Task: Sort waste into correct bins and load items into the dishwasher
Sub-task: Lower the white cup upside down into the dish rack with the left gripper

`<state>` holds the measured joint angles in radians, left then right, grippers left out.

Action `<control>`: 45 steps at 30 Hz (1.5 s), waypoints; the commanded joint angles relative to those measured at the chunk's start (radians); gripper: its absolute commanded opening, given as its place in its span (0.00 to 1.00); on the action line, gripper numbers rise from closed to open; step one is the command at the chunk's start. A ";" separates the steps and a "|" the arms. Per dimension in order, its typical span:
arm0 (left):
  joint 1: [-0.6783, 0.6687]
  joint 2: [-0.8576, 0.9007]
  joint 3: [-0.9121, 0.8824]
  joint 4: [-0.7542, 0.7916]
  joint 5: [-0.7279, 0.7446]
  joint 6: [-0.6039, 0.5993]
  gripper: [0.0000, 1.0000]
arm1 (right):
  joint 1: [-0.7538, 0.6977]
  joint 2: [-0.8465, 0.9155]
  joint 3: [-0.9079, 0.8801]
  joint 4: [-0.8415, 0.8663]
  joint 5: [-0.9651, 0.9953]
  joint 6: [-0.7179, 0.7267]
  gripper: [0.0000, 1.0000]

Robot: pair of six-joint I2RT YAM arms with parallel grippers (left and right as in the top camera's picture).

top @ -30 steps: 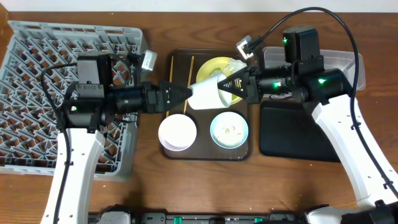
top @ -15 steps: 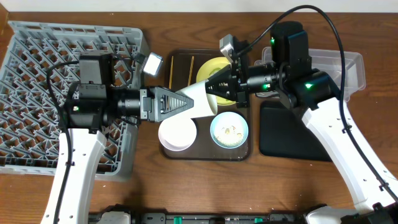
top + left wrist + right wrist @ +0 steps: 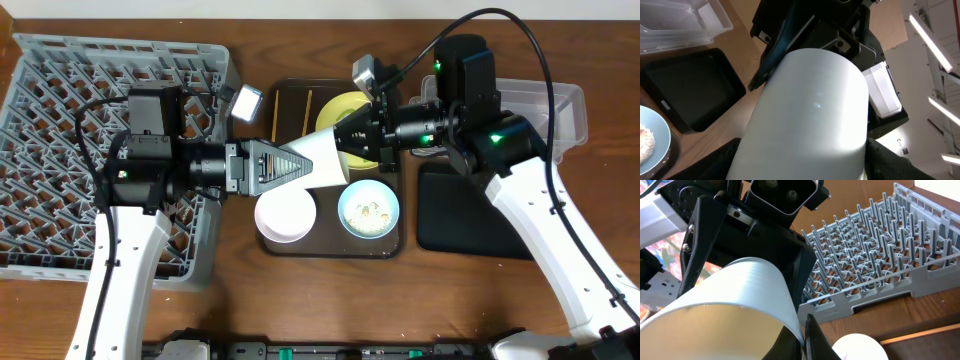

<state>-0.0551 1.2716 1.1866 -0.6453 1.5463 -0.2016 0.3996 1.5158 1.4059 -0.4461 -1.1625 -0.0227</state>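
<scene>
A white cup [image 3: 322, 160] hangs tilted on its side above the brown tray. My right gripper [image 3: 341, 141] is shut on its rim, one finger inside and one outside [image 3: 804, 330]. My left gripper [image 3: 300, 163] straddles the cup's base, with a finger close against each side of the cup [image 3: 810, 110]; whether they press on it does not show. On the tray lie a white bowl [image 3: 284, 213], a light blue bowl [image 3: 368, 210] with rice scraps, a partly hidden yellow plate [image 3: 341, 105] and chopsticks [image 3: 307, 105]. The grey dish rack [image 3: 60, 150] stands at left.
The brown serving tray [image 3: 285, 247] sits mid-table. Right of it lie the flat black tray [image 3: 470, 210] and the clear tub [image 3: 545, 100], partly under my right arm. My left arm's camera and cable hang over the rack's right wall [image 3: 225, 90].
My right gripper carried the cup leftward. My left gripper turned, and its fingers now lie along the cup's base. Over the last half second little has moved.
</scene>
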 commanded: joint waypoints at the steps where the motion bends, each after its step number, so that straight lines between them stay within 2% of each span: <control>1: -0.014 -0.011 0.006 -0.003 0.027 0.010 0.73 | -0.013 0.003 0.007 0.008 0.093 0.026 0.01; 5: -0.014 -0.011 0.006 -0.003 0.014 0.010 0.60 | -0.013 0.003 0.007 0.008 0.093 0.026 0.01; 11: -0.014 -0.011 0.006 -0.004 -0.075 0.010 0.54 | -0.071 0.003 0.007 -0.003 0.137 0.030 0.01; 13: -0.014 -0.011 0.006 -0.004 -0.103 0.010 0.54 | -0.101 0.001 0.007 -0.008 0.126 0.050 0.08; 14: -0.014 -0.011 0.006 -0.004 -0.122 0.010 0.53 | -0.113 0.001 0.007 -0.014 0.116 0.052 0.19; 16: -0.014 -0.011 0.006 -0.004 -0.174 0.010 0.50 | -0.136 -0.001 0.007 -0.033 0.105 0.052 0.23; 18: -0.014 -0.011 0.006 -0.014 -0.288 0.010 0.45 | -0.166 -0.002 0.007 -0.068 0.105 0.052 0.25; 23: -0.012 -0.033 0.007 -0.142 -0.660 0.006 0.41 | -0.196 -0.001 0.007 -0.185 0.181 0.052 0.44; 26: 0.012 -0.066 0.028 -0.256 -0.870 -0.012 0.38 | -0.190 -0.001 0.007 -0.287 0.267 0.052 0.46; 29: 0.067 -0.116 0.072 -0.397 -1.136 -0.085 0.38 | -0.166 -0.001 0.006 -0.386 0.375 0.052 0.47; 35: 0.208 -0.208 0.098 -0.592 -1.622 -0.239 0.38 | -0.074 0.000 0.005 -0.480 0.549 0.051 0.50; 40: 0.351 -0.208 0.082 -0.622 -1.736 -0.254 0.38 | 0.022 0.003 0.005 -0.482 0.642 0.051 0.52; 45: 0.520 -0.110 0.063 -0.615 -1.738 -0.288 0.38 | 0.107 0.009 0.005 -0.462 0.707 0.051 0.50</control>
<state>0.3748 1.0912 1.2652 -1.2629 -0.1131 -0.4408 0.4561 1.5158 1.4063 -0.9169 -0.5339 0.0330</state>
